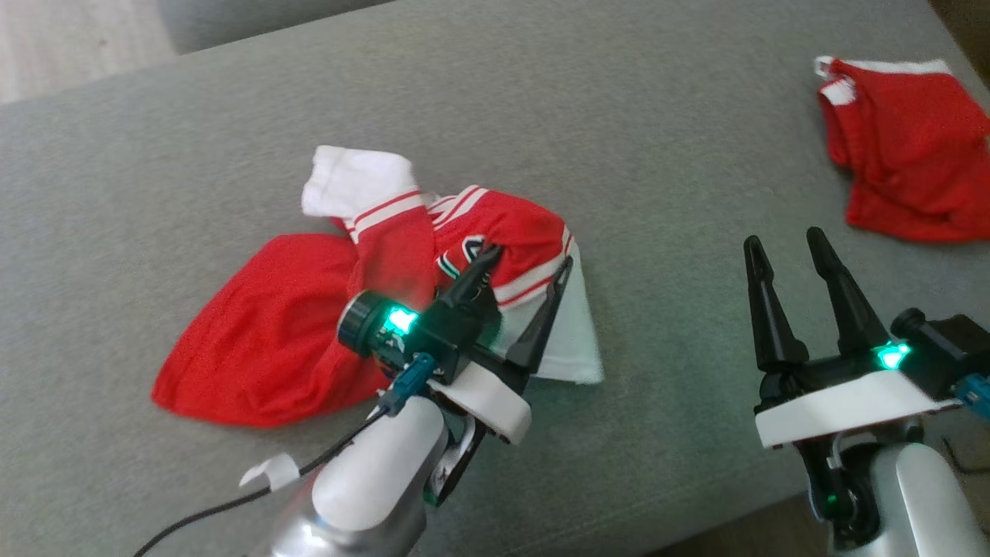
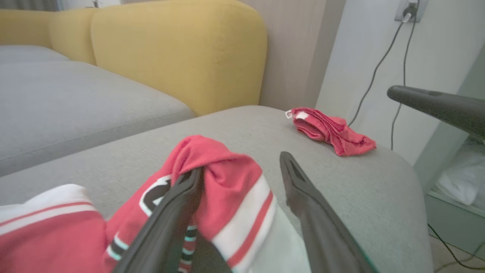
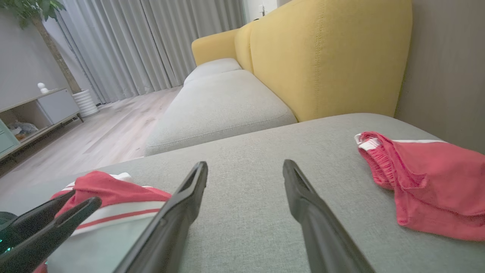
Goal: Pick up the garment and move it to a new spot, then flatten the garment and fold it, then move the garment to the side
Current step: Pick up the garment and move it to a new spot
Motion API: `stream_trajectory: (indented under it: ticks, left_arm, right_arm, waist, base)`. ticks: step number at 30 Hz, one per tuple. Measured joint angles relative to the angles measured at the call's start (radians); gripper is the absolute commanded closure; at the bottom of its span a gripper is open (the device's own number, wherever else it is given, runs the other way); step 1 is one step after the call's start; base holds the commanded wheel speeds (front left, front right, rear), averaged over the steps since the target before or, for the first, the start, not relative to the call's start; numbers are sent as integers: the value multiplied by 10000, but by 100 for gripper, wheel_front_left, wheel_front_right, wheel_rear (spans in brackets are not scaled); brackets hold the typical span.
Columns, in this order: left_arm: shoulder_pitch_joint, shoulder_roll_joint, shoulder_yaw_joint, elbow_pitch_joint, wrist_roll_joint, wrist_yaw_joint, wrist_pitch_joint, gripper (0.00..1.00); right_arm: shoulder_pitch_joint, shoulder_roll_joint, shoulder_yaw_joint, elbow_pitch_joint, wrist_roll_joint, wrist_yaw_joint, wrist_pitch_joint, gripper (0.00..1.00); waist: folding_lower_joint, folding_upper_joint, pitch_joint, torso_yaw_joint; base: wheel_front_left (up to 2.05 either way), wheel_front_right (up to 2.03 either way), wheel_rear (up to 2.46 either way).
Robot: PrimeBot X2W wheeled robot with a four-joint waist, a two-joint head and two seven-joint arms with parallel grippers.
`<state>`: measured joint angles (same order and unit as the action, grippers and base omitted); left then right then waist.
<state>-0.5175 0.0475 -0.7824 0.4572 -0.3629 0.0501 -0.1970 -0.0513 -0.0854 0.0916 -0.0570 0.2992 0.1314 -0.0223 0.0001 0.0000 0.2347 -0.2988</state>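
Hovering at the lower right of the head view, the right gripper [image 1: 783,240] is holding its jaws apart over the grey cushion [image 1: 657,139]. Toward the middle of the frame, the left gripper [image 1: 527,259] is straddling the crumpled red-and-white garment [image 1: 263,333] with its jaws apart, one finger pressing into a raised fold. Farther off, in the upper right, a second red cloth [image 1: 905,155] is lying bunched.

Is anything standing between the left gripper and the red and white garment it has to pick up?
Nothing visible. The left gripper is at the red and white garment, with a raised fold between its open fingers. The other red garment lies far to the right, out of the way.
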Motion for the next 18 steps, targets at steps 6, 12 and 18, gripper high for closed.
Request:
stream_trajectory:
  ticks: [6,12,18]
  left_arm:
    - [12,165,585,-721,35,828,-472,0]
    - [579,1112,1871,-1820,105,1664,-556,0]
    - [1848,1812,2648,-2265,-236,2069,-571,0]
  right_arm:
    - [12,-38,-40,-215,-15,0,113,0]
    - [50,-190,-104,-472,-84,0,334,0]
    - [139,-234,-270,-723,-132,0,614,0]
  waist:
    - [0,0,-190,647]
    - [0,0,-367,1510]
    - [-1,0,-582,2330]
  base:
    - [0,0,0]
    - [0,0,0]
    - [0,0,0]
